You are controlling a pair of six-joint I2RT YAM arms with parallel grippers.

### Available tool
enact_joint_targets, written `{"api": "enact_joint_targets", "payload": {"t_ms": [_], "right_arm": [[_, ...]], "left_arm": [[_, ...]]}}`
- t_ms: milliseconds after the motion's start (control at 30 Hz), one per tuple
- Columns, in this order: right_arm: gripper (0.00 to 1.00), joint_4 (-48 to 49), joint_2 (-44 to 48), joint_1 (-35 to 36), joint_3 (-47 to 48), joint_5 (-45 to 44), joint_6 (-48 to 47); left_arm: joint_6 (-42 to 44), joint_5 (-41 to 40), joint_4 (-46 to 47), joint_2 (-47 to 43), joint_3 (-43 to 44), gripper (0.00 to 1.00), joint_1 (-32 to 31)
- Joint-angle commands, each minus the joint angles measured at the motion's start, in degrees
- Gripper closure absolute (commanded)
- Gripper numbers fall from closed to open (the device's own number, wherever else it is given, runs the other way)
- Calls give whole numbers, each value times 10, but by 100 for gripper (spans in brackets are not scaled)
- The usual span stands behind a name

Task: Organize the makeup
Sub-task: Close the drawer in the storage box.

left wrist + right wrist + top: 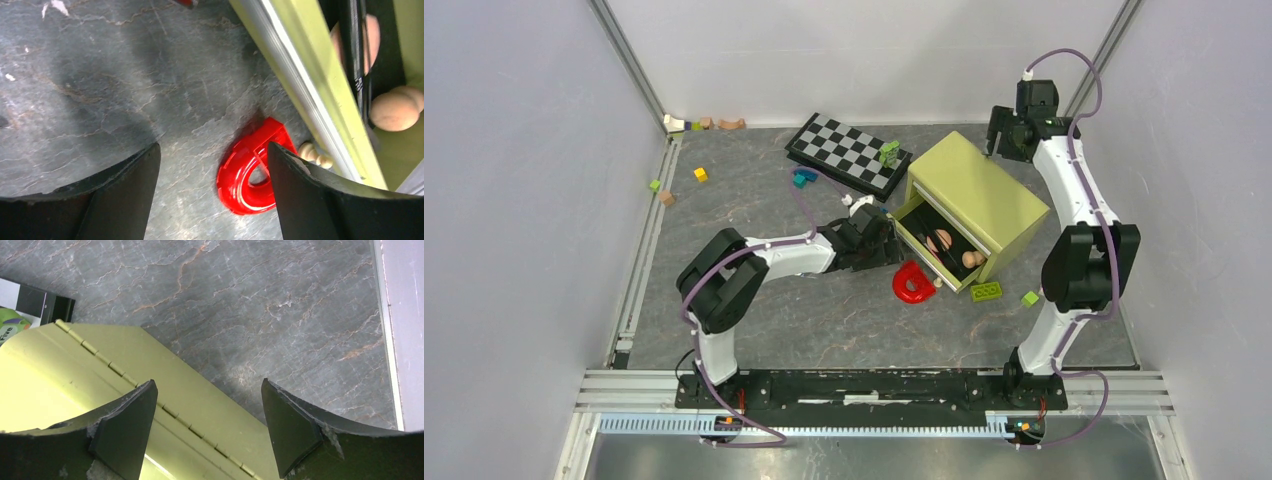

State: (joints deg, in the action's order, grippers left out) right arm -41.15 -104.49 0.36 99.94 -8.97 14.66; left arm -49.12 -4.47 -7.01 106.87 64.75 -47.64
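The left gripper (pixel 871 236) sits low over the table with its jaws spread wide and nothing held between them. In its wrist view, the left gripper (pixel 214 150) has grey stone-patterned table (pixel 100 75) and part of a red piece in the gap. Its right finger (pixel 310 200) covers one edge of the red horseshoe-shaped piece (pixel 245 182), but whether they touch cannot be told. From above, that red piece (pixel 912 284) lies on the table at about 5 o'clock from the gripper. A small pale knob-shaped piece rests beside it against the drawer front.

At 3 o'clock from the left gripper is the olive-green box (pixel 979 190), its drawer (pixel 924 215) pulled open toward the arm. The makeup seen is inside that drawer: a round peach puff (pixel 940 241) and a tan rounded item (pixel 972 259) just beside it. The left wrist camera shows the puff (pixel 372 37) partly behind a slim black stick (pixel 356 50) lying across it, with the tan item (pixel 395 110) nearby.

The right gripper (pixel 997 135) hovers above the far corner of the box, and its jaws are also wide and empty. In its own view, the right gripper (pixel 207 385) has the box's hinge (pixel 165 407) below it.

A checkerboard (pixel 849 152) lies at 12 o'clock from the left gripper. Green bricks (pixel 889 152) sit on its near-right corner.
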Motion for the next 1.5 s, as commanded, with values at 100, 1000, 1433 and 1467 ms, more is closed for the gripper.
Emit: {"api": "enact_joint_targets", "payload": {"t_ms": [100, 1000, 1433, 1467], "right_arm": [[18, 6, -15, 0, 1, 55, -23], [24, 41, 26, 2, -122, 123, -34], [24, 49, 35, 2, -138, 131, -33], [24, 50, 36, 1, -139, 131, -34]], "left_arm": [[-63, -47, 30, 38, 47, 15, -16], [-82, -20, 47, 167, 226, 13, -46], [-104, 28, 107, 198, 243, 13, -48], [-103, 26, 109, 192, 235, 13, -49]]}}
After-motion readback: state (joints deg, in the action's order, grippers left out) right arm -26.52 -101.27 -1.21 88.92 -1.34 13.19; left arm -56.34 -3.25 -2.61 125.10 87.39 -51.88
